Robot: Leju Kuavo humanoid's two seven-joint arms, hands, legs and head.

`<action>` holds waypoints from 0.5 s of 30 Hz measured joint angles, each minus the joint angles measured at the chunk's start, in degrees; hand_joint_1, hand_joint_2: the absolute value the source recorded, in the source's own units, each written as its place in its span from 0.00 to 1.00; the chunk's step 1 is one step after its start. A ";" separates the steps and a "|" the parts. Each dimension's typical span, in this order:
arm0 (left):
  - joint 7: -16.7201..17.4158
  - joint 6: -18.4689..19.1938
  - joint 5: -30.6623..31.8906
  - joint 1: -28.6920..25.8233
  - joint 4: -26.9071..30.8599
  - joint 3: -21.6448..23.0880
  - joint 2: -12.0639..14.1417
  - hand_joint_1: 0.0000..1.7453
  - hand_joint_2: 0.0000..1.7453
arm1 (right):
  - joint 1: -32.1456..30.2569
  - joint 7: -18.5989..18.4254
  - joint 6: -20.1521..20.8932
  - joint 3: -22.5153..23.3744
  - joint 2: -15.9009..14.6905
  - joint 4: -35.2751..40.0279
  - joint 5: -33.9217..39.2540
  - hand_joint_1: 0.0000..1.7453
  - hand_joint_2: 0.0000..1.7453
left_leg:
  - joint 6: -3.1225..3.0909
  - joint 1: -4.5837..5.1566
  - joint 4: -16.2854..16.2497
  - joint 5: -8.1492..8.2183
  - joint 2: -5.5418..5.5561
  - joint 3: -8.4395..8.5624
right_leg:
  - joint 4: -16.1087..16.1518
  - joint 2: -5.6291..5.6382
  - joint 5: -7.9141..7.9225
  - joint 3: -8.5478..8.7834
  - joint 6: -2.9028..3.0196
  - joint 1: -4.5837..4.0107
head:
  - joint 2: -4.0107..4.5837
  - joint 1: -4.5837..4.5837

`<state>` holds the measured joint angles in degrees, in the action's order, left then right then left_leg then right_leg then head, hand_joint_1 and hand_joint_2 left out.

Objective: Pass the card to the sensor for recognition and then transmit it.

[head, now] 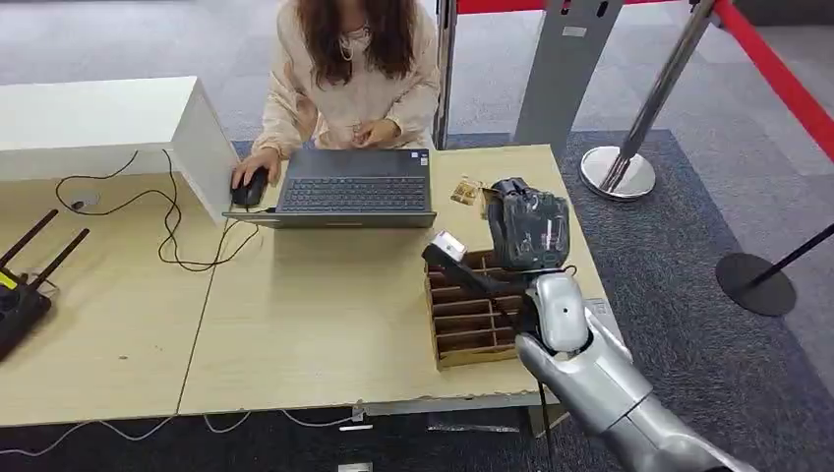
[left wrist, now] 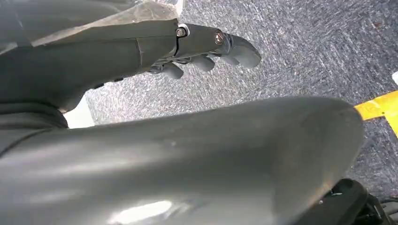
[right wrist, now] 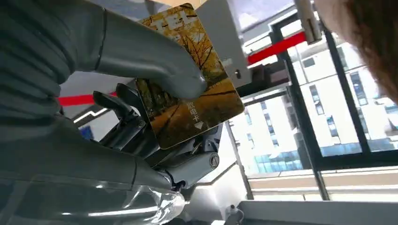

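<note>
My right hand (head: 528,228) is raised over the table's right side, above the far end of a wooden slotted box (head: 470,317). It pinches a yellow card (right wrist: 190,89) printed with autumn trees between thumb and fingers; in the head view the card (head: 465,190) sticks out toward the laptop. A black sensor (head: 448,250) with a white tip juts from my right wrist over the box's far-left corner, just below and left of the hand. My left hand (left wrist: 206,51) hangs over grey carpet, fingers loosely apart, holding nothing.
A person sits behind an open laptop (head: 354,185) with one hand on a mouse (head: 249,187). A white box (head: 98,123), cables and a black router (head: 25,295) lie to the left. Stanchions (head: 618,169) with red belts stand at the right.
</note>
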<state>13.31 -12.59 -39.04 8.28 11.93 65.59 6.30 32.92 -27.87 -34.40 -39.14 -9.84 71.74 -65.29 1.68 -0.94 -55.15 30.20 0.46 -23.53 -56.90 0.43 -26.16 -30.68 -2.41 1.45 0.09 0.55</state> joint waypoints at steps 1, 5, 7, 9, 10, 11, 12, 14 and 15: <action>-0.04 0.00 -0.04 -0.02 0.00 -0.02 0.02 0.00 0.00 | -0.06 -0.07 0.11 0.13 -0.15 0.08 -0.02 1.00 1.00 | 0.00 0.00 0.00 0.00 0.00 0.00 | 0.00 0.00 0.00 0.00 0.00 0.00 | 0.00 0.00; -1.59 0.00 -1.92 -1.70 -0.02 -1.31 0.39 0.00 0.00 | -7.56 0.44 -5.14 6.86 -5.52 6.44 7.08 1.00 1.00 | -0.03 0.00 0.00 0.03 -0.02 -0.04 | 0.05 0.01 0.00 -0.02 0.00 0.00 | 0.00 -0.02; -1.57 0.02 -2.16 -1.84 -0.02 -1.55 0.50 0.00 0.00 | -9.68 0.77 -5.10 8.43 -6.44 8.23 7.21 1.00 1.00 | -0.03 -0.01 0.00 0.03 -0.01 -0.08 | 0.06 0.00 -0.01 -0.04 0.00 0.00 | 0.00 0.00; -1.57 0.22 -2.33 -1.97 -0.02 -1.97 0.63 0.00 0.00 | -12.09 0.96 -4.77 9.84 -7.24 9.86 6.57 1.00 1.00 | -0.03 -0.01 0.00 0.03 0.00 -0.09 | 0.06 -0.01 -0.01 -0.04 0.00 0.00 | 0.00 0.00; -1.53 0.28 -2.40 -2.03 -0.02 -2.08 0.66 0.00 0.00 | -13.22 0.96 -4.48 10.38 -7.58 10.36 6.21 1.00 1.00 | -0.03 -0.01 0.00 0.03 0.00 -0.10 | 0.06 -0.01 -0.01 -0.03 0.00 -0.01 | 0.00 0.00; -1.44 0.48 -2.47 -2.07 -0.04 -2.27 0.70 0.00 0.00 | -14.56 0.96 -4.37 11.13 -8.04 10.97 5.88 1.00 1.00 | -0.03 -0.01 0.00 0.03 -0.01 -0.10 | 0.06 -0.01 0.00 -0.03 0.00 -0.01 | 0.00 0.00; -1.27 0.59 -2.56 -2.08 -0.04 -2.38 0.74 0.00 0.00 | -15.79 0.94 -4.37 11.93 -8.54 11.52 5.68 1.00 1.00 | -0.03 -0.01 0.00 0.03 -0.01 -0.12 | 0.05 0.00 0.00 -0.03 0.00 -0.01 | 0.00 0.00; -1.05 0.68 -2.64 -2.08 -0.04 -2.54 0.85 0.00 0.00 | -17.90 0.85 -4.72 13.36 -9.16 12.44 6.17 1.00 1.00 | -0.03 -0.01 0.00 0.03 -0.02 -0.11 | 0.05 0.00 0.00 -0.03 -0.01 0.00 | 0.00 0.00; -1.00 0.68 -2.64 -2.08 -0.04 -2.64 0.92 0.00 0.00 | -18.79 0.88 -4.88 14.00 -9.40 12.85 6.82 1.00 1.00 | -0.03 -0.01 0.00 0.03 -0.03 -0.10 | 0.06 0.00 0.00 -0.03 -0.01 0.00 | 0.00 -0.02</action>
<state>12.31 -11.91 -41.68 6.20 11.89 62.95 7.21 14.13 -26.99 -39.28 -25.14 -19.23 84.58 -58.47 1.65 -0.95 -55.15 30.23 0.43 -23.63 -56.84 0.43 -26.16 -30.71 -2.42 1.45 0.09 0.52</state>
